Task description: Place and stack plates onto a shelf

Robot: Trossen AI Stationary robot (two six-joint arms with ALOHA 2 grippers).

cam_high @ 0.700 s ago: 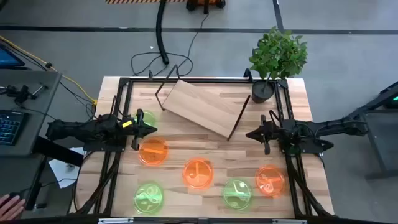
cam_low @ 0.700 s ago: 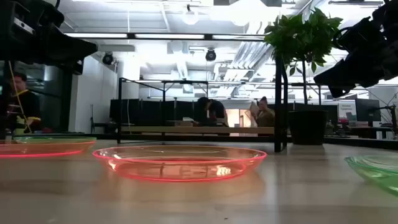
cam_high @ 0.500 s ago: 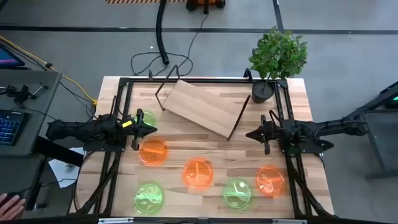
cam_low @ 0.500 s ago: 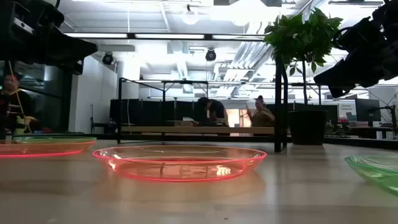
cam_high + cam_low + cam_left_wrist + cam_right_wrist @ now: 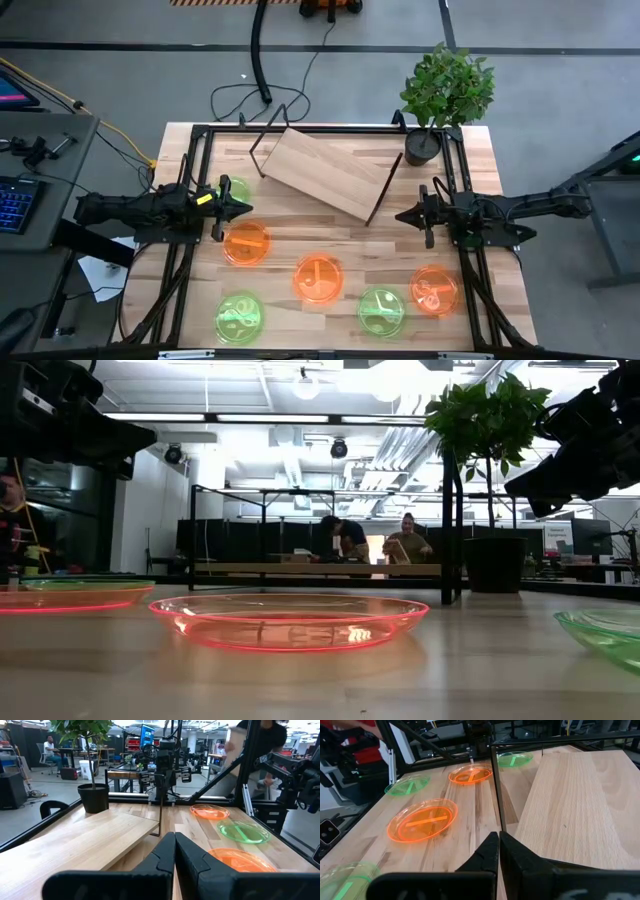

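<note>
Five plates [image 5: 318, 277] lie across the lower half of the tabletop, a sixth by the left gripper; the shelf [image 5: 325, 171] stands empty, upper centre. Left gripper [image 5: 243, 208] and right gripper [image 5: 402, 214] hover pinched closed, holding nothing.

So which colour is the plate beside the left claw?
The plate is neon green, best seen in the high view.
</note>
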